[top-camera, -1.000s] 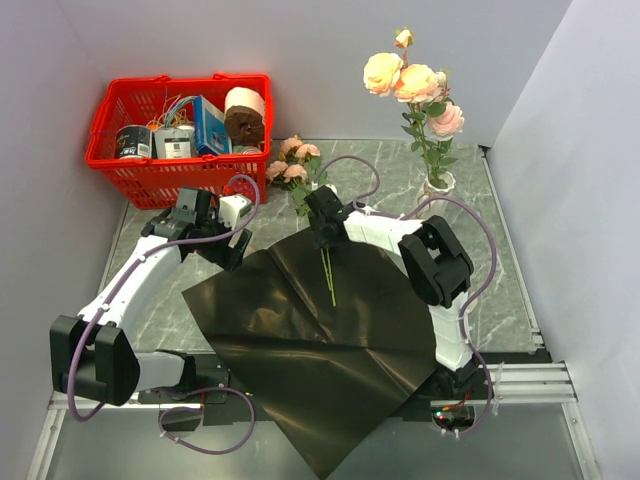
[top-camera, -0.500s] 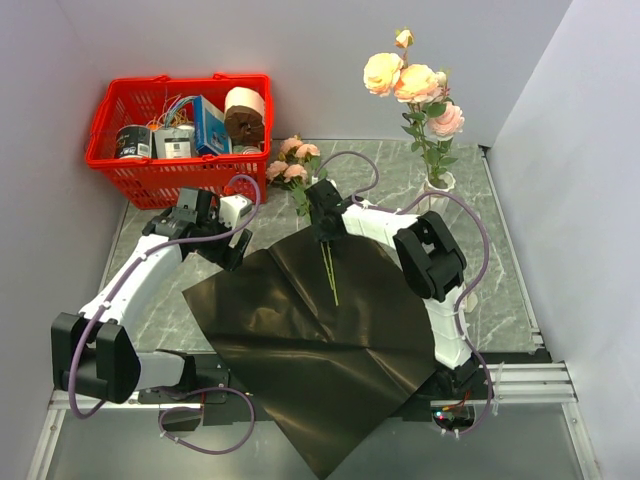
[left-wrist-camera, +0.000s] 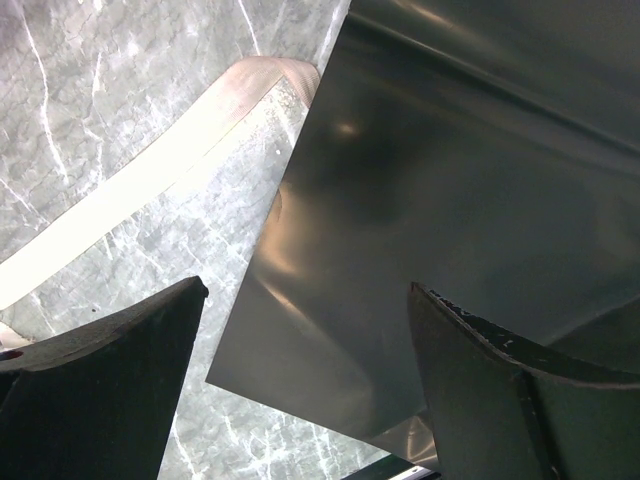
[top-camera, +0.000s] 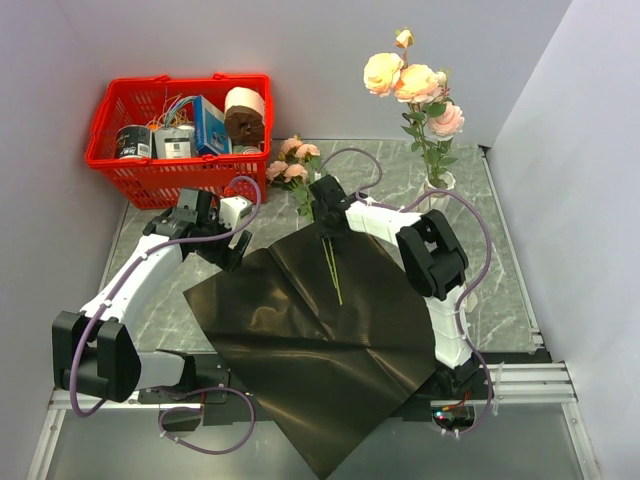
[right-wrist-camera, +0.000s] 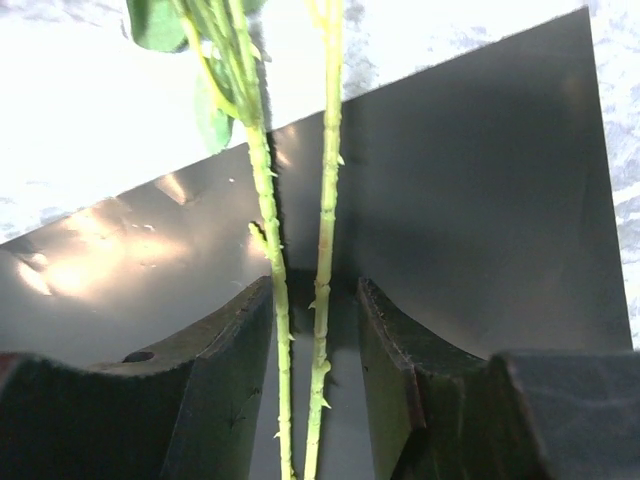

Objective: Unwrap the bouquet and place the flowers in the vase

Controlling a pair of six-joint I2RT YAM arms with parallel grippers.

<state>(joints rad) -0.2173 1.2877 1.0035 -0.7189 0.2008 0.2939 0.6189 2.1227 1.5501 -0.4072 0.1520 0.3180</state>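
My right jaws half-open, straddling two flower stems [right-wrist-camera: 327, 150] on the dark paper [right-wrist-camera: 480, 180], not pinching; my left jaws wide, empty, over the paper's edge.

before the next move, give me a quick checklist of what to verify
1. Stems lie between the right jaws: ok.
2. Right jaws shut on the stems: not ok, a gap shows.
3. Left jaws open over the wrapping sheet edge, holding nothing: ok.
4. Vase upright: ok.
5. Room in the vase neck for more stems: cannot tell.
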